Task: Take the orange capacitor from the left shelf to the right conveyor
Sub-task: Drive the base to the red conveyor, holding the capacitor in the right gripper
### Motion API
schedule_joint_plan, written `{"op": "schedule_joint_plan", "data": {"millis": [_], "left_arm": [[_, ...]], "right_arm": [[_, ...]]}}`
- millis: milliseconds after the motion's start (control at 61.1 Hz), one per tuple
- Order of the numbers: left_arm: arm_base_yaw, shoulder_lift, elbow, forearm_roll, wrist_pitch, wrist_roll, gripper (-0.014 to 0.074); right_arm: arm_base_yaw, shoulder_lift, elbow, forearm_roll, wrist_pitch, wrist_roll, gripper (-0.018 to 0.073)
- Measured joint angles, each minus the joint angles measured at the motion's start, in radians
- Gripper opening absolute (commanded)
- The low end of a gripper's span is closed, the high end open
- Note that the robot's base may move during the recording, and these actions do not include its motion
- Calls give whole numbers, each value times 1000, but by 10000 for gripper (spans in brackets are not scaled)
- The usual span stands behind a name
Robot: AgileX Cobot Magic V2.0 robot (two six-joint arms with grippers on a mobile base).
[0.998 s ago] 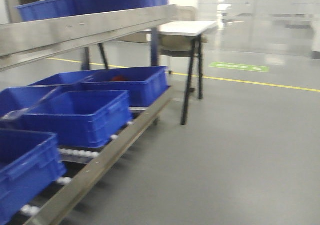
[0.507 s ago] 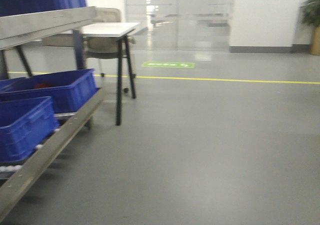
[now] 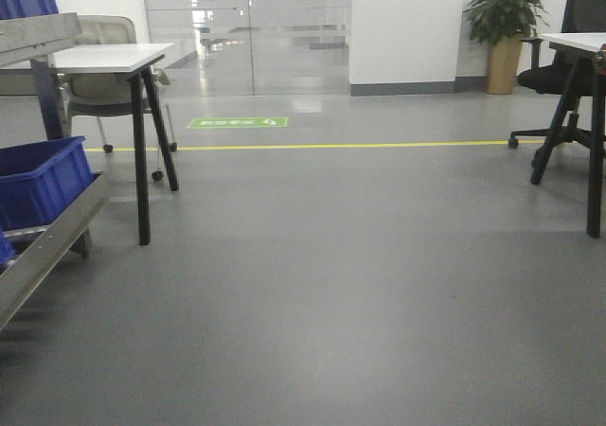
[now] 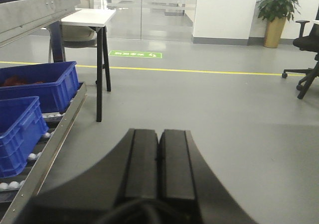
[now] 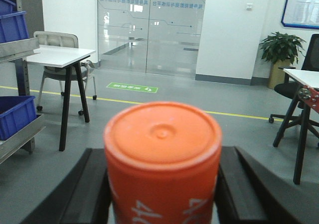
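Note:
The orange capacitor [image 5: 162, 134] fills the bottom of the right wrist view, flat top toward the camera and white print on its side. My right gripper [image 5: 163, 157] is shut on it, with a black finger [image 5: 94, 184] pressed against each flank. My left gripper [image 4: 159, 134] is shut with nothing between its pads and hangs over bare floor. The left shelf [image 4: 40, 12] shows as a steel lip at the far left, also visible as a steel edge [image 3: 38, 33] in the front view. The right conveyor's belt is out of view.
Blue bins [image 4: 37, 82] sit on the rack's lower roller rail [image 3: 47, 246]. A white desk [image 3: 104, 59] with black legs and a chair stand beside the rack. At right are another desk [image 3: 578, 43], an office chair, a potted plant [image 3: 504, 19] and a red bolted piece [image 5: 306, 97].
The front view has swung right: the shelf and blue bins slid off to the left edge, while the plant and right-hand desk came into view.

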Motion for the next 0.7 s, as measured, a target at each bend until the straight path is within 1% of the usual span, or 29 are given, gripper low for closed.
{"op": "schedule_joint_plan", "data": {"millis": [704], "left_arm": [[0,0,0,0,0,0,-127]], "right_arm": [[0,0,0,0,0,0,157]]}}
